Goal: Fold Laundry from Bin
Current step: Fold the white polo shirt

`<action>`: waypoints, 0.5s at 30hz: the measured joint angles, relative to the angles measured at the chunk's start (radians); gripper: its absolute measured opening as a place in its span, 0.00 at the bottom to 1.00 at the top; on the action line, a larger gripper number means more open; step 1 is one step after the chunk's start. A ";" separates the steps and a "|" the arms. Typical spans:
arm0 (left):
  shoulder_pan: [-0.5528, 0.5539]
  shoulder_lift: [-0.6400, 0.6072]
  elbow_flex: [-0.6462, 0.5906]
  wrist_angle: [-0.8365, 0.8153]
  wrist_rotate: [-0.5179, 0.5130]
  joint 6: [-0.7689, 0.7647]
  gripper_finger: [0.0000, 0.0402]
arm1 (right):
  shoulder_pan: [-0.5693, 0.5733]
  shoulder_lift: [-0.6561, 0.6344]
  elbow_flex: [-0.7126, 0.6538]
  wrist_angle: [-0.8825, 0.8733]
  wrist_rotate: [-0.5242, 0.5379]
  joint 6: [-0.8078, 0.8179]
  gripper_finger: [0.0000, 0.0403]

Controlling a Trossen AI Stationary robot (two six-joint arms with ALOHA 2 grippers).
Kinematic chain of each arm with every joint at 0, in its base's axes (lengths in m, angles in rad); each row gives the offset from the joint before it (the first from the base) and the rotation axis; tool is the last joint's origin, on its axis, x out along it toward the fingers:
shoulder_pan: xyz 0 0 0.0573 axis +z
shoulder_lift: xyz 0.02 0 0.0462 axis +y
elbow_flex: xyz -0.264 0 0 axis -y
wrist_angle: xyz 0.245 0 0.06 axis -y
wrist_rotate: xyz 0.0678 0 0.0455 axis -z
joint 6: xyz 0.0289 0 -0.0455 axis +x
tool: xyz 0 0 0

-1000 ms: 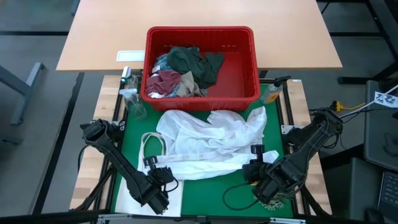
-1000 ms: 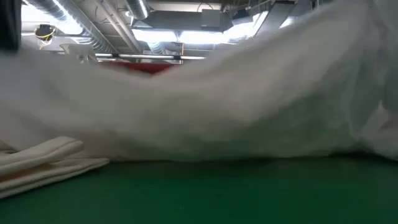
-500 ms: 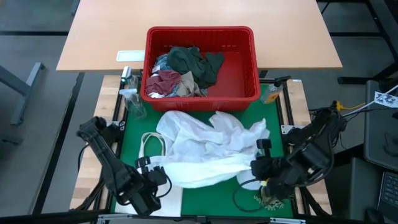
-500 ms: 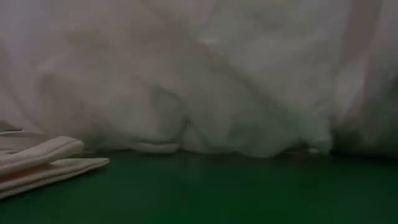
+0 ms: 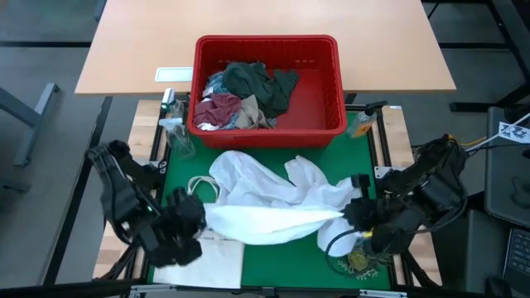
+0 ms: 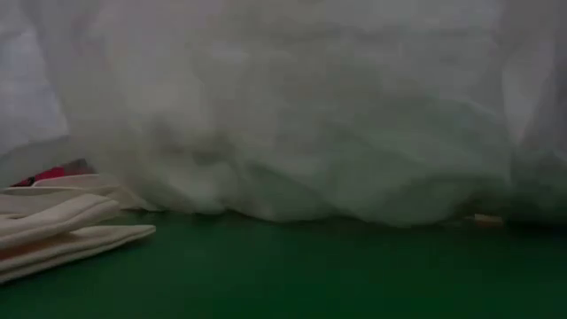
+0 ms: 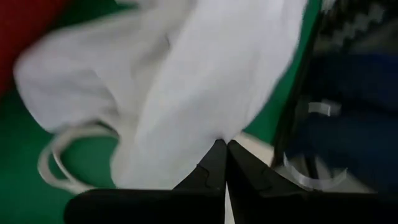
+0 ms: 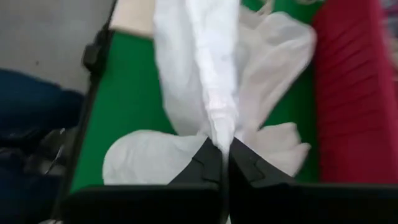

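Left arm at the left side of the bench, folded at the elbow and reaching inward; its end effector [image 5: 201, 222] is raised high near the front left, fingers [image 7: 214, 163] pressed together on an edge of the white garment [image 5: 273, 203]. Right arm at the right side, likewise bent and reaching inward; its end effector [image 5: 346, 217] lies near the front right, fingers [image 8: 210, 163] closed on the opposite end of the same garment. The two end effectors face each other, well apart, at about the same depth on the bench.
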 joint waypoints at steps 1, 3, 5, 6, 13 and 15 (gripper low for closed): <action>0.004 -0.021 0.000 0.000 -0.034 0.000 0.00 | -0.008 -0.011 0.005 0.002 0.015 -0.004 0.00; 0.010 -0.061 0.000 0.000 -0.101 0.000 0.00 | -0.013 -0.028 0.026 0.002 0.038 -0.006 0.00; 0.017 -0.095 0.000 0.000 -0.149 0.000 0.00 | -0.032 -0.042 0.064 0.002 0.063 -0.021 0.00; 0.021 -0.112 0.000 0.000 -0.164 0.000 0.00 | -0.039 -0.049 0.089 0.003 0.069 -0.033 0.00; 0.023 -0.215 0.000 0.000 -0.304 0.035 0.00 | -0.043 -0.082 0.267 0.019 0.128 -0.106 0.00; 0.028 -0.235 0.000 0.000 -0.352 0.030 0.00 | -0.043 -0.127 0.234 0.061 0.143 -0.132 0.00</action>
